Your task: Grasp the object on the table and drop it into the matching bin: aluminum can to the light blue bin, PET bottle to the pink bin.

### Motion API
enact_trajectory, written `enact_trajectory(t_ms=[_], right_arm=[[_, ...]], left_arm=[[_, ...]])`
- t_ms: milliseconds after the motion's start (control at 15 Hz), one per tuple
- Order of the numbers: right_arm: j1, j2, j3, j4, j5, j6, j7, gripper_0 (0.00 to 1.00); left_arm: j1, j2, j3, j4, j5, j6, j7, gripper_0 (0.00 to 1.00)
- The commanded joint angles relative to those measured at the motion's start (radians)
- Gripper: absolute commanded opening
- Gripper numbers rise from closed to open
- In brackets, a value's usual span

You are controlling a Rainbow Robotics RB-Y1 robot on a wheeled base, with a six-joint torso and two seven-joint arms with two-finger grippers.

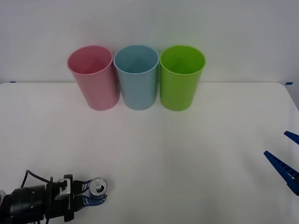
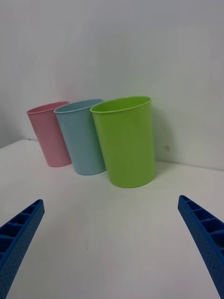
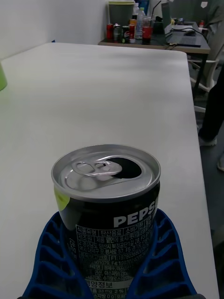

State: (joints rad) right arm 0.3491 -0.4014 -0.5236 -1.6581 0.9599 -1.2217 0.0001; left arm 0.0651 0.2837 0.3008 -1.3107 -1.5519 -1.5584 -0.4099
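Aluminum can (image 3: 106, 205) is sitting right up close in the left wrist view, upright, opened pull-tab top, black Pepsi label, with the blue ribbed fingers (image 3: 51, 261) wrapping its lower sides. Left gripper (image 1: 93, 192) is pinching the can at the near-left part of the table (image 1: 187, 158), arm coming in from the left edge. Front view isn't showing whether the can is resting on the surface or just above it.

Right gripper (image 1: 287, 154) is sitting at the right edge of the table, fingers spread wide, gripping nothing, well apart from the can.

Pink bin (image 1: 93, 77), light blue bin (image 1: 137, 76) and lime green cup (image 1: 181, 77) are standing upright in a tight row along the far edge, light blue in the middle, neighbours touching or nearly so.
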Motion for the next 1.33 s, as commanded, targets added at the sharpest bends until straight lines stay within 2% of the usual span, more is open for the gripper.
enact_trajectory(t_ms=[67,267,733,1333], right_arm=[[0.000,0.000,0.000,0.000,0.000,0.000,0.000,1.00],[0.000,0.000,0.000,0.000,0.000,0.000,0.000,1.00],[0.000,0.000,0.000,0.000,0.000,0.000,0.000,1.00],[0.000,0.000,0.000,0.000,0.000,0.000,0.000,1.00]], left_arm=[[0.015,0.003,0.021,-0.001,0.029,-0.012,0.000,0.00],[0.044,0.019,0.041,-0.007,0.096,-0.012,0.002,0.00],[0.111,0.022,0.086,-0.007,0.329,0.017,0.013,0.00],[0.148,0.023,0.127,-0.008,0.538,0.098,0.051,0.00]])
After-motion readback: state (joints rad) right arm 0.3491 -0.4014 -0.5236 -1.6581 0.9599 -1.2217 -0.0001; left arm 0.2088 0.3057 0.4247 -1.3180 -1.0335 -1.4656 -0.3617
